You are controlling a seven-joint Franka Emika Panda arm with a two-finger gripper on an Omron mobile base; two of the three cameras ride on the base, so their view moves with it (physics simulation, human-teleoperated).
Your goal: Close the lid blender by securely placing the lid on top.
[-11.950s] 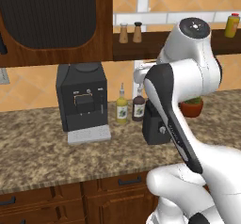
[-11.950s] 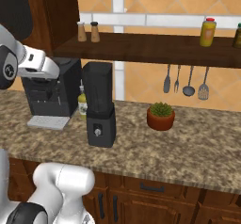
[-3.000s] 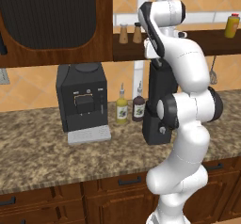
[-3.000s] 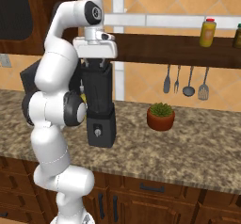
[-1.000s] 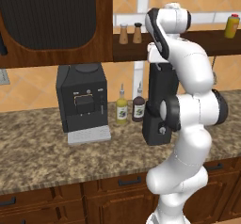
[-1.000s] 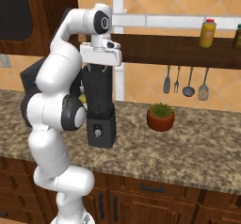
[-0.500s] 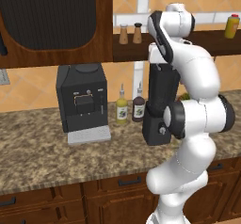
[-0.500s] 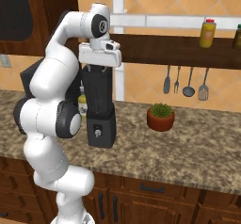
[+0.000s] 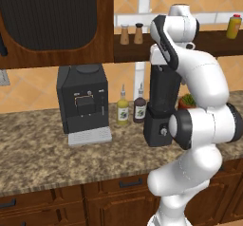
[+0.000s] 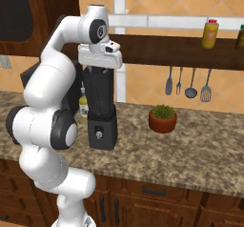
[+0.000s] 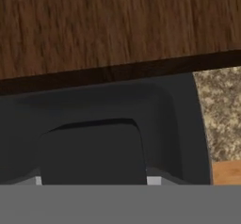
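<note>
Though it stands well to the left, coffee machine [image 9: 83, 99]: out of my way, and no risk to it that I can see.
Bottles [image 9: 122, 111]: two, just beside the blender's left. If I push sideways and the blender tips or skids, I judge these go down first.
Blender [image 10: 101, 126]: upright on the table [image 9: 42, 154], tall and narrow, so an off-centre press could rock it.
Lid [image 11: 176, 119]: at the jar top, right under my hand. The hand view is too close for me to tell whether its corners line up with the rim.
Hand [image 10: 99, 67]: clenched on the lid's raised centre, pointing straight down on the jar.
Risk: if the lid sits skewed, one corner may ride on the rim. Letting go then would leave it loose or let it slide off.
Shelf [image 10: 157, 52]: dark wood close behind my wrist. A careless lift out could knock it.
Plant [image 10: 162, 118]: near the blender's right, apart from it.
Change: three seconds ago my hand was a little higher over the jar. It has come down since, and my elbow has swung lower and outward. The blender has not moved.
</note>
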